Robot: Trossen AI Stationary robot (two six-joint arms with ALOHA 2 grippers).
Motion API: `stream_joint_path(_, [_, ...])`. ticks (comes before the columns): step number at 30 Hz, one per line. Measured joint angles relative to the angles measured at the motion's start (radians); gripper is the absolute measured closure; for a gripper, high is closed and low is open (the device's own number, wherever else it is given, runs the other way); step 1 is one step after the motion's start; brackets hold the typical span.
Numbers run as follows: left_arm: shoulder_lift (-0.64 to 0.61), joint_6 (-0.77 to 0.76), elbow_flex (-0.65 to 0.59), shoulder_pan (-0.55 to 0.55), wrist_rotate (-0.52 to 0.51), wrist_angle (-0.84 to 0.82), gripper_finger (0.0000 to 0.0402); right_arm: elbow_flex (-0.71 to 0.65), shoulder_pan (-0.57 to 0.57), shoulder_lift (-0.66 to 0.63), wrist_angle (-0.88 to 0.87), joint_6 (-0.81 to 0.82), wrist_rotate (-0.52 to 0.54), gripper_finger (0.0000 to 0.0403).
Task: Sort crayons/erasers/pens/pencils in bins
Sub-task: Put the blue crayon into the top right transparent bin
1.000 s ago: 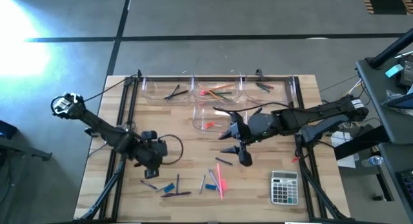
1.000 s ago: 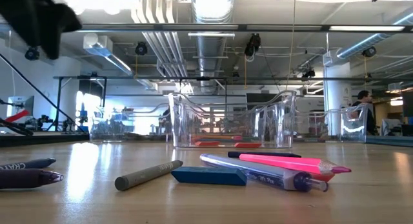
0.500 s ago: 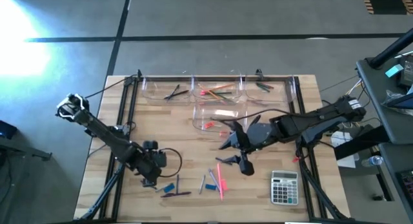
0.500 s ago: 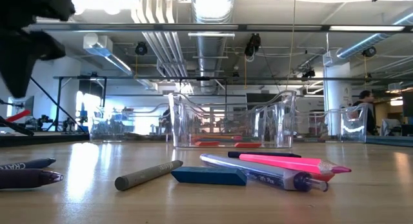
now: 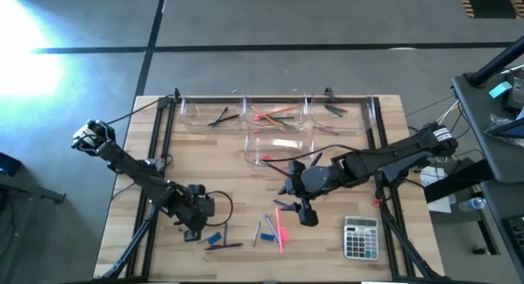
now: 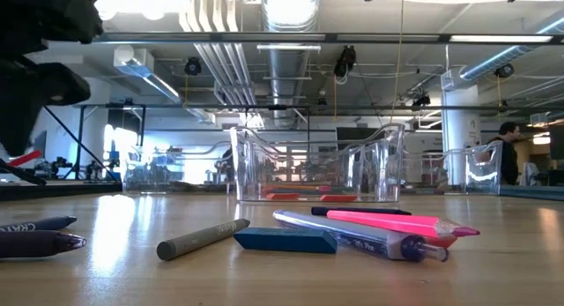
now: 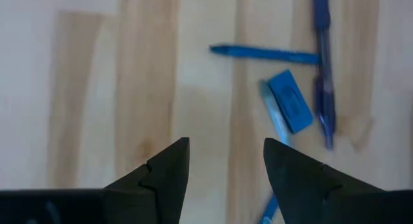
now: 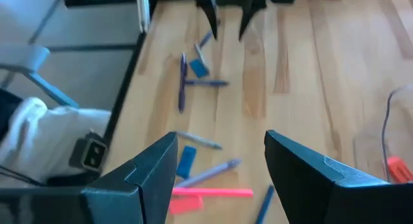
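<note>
the left gripper [image 5: 195,227] hovers over the desk [image 5: 237,165] with its fingers [image 7: 169,166] apart and empty, just beside a blue eraser [image 5: 214,237] and dark pens [image 5: 223,245]. the right gripper [image 5: 296,202] hangs near the pink pencils [image 5: 282,228], fingers [image 8: 151,169] spread wide and holding nothing, left of the calculator [image 5: 360,237]. four clear bins [image 5: 278,145] sit beyond it, well apart from the calculator, holding a few sticks and red erasers [image 5: 264,160].

grey floor [image 5: 327,22], ceiling pipes [image 6: 282,55], bright glare.
</note>
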Motion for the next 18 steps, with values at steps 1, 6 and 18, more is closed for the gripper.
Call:
stream_joint_path(1, [0.0, 0.002, 0.0, 0.0, 0.01, -0.005, 0.0217, 0.0, 0.0, 0.002, -0.01, 0.002, 0.0, 0.0184])
stream_joint_path(6, [-0.006, 0.002, 0.0, 0.0, 0.018, -0.014, 0.0217, -0.001, 0.0, -0.001, -0.028, 0.061, 0.002, 0.0184])
stream_joint_path(18, [0.019, 0.001, -0.066, -0.009, 0.115, 0.153, 0.0217, -0.005, 0.051, 0.008, -0.057, 0.081, 0.004, 0.0184])
